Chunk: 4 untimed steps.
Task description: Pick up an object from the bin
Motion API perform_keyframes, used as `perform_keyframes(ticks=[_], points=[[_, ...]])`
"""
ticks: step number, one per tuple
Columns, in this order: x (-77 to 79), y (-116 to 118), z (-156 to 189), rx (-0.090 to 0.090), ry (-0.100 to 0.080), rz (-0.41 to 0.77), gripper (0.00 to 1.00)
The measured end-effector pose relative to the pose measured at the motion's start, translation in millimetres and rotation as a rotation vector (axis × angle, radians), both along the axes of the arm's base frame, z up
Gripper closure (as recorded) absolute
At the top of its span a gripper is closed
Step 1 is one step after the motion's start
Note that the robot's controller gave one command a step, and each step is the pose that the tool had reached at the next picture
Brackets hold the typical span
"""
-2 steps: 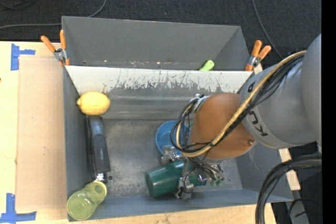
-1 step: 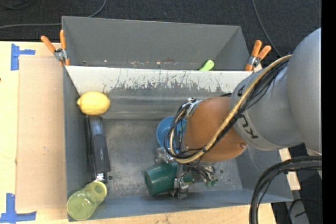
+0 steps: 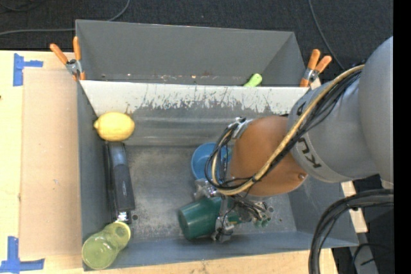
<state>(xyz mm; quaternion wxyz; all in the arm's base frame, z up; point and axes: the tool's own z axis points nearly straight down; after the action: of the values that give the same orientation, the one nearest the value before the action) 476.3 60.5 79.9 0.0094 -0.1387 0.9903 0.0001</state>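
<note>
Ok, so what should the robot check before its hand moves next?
1. Hand down beside the dark green cup, near the bin's bottom edge: ok.
2. Dark green cup really gripped: cannot tell.
3. Blue cup clear of the arm: not ok, it sits right against it.
4. Lemon and yellow-green cup out of the way: ok, both far left.
5. Long black thing out of the way: ok, also at the left.
</note>
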Motion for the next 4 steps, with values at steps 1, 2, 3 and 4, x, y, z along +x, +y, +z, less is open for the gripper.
perform_keyframes(ticks=[1, 2, 3, 4], points=[[1.9, 6.0, -5.4, 0.001, -0.010, 0.019, 0.00], [0.0, 1.0, -1.2, 0.001, 0.001, -0.004, 1.00], [0.0, 0.9, -1.1, 0.001, 0.001, -0.005, 1.00], [-1.1, 1.1, 9.7, 0.000, 0.005, -0.007, 1.00]])
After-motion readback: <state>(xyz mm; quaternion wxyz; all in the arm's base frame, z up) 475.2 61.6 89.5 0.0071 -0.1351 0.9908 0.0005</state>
